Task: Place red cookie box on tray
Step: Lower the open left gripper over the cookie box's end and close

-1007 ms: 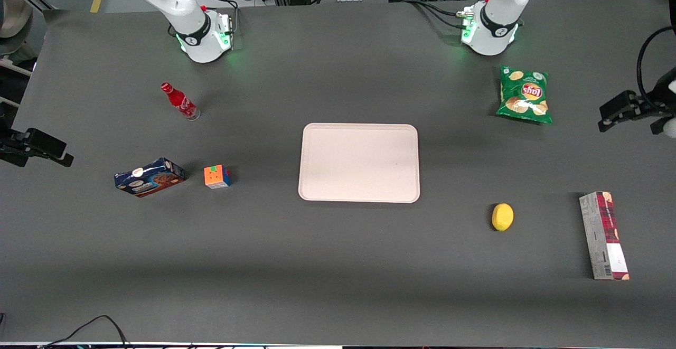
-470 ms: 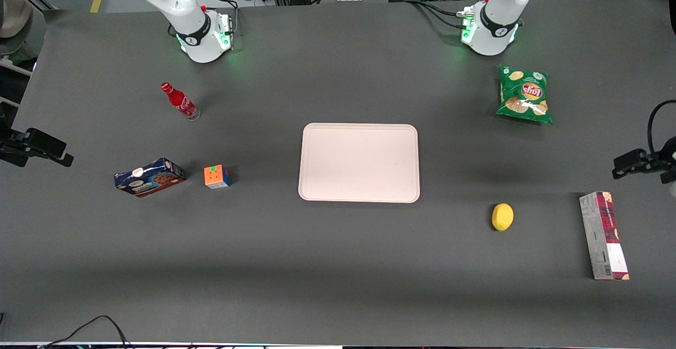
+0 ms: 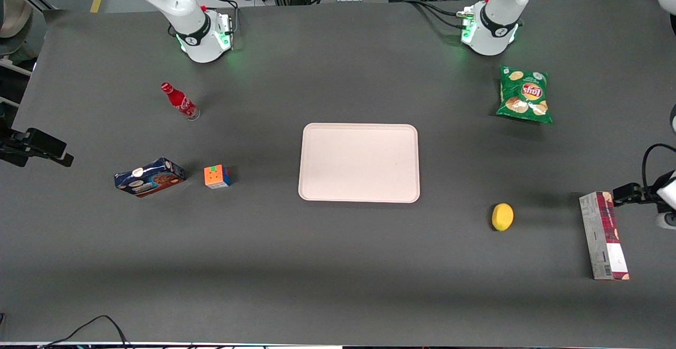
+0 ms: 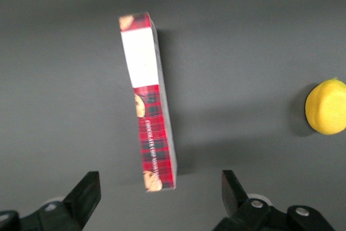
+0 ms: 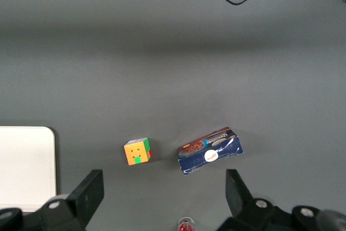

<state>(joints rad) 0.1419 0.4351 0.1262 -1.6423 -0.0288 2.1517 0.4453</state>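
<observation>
**Dark tabletop, red box lying flat, pincer open above it**

Grey tabletop (image 3: 338,264) under both arms, cables along the edge nearest the front camera. Tray (image 3: 359,162) at centre, nothing on it. Red box (image 3: 603,235) flat toward the working arm's end, well apart from the tray, at about four o'clock from it in the front view. Lemon (image 3: 503,217) between tray and red box, nearer the box. Chips bag (image 3: 524,94) at twelve o'clock from the lemon, close to the working arm's base.

Pincer (image 3: 628,194) high above the box's cookie-picture end, touching nothing. Fingers (image 4: 86,196) spread wide in the wrist view, box (image 4: 147,101) lying between them lengthwise, lemon (image 4: 327,106) off to one side.

Blue box (image 3: 149,177), cube (image 3: 217,176) and bottle (image 3: 179,101) toward the parked arm's end.
</observation>
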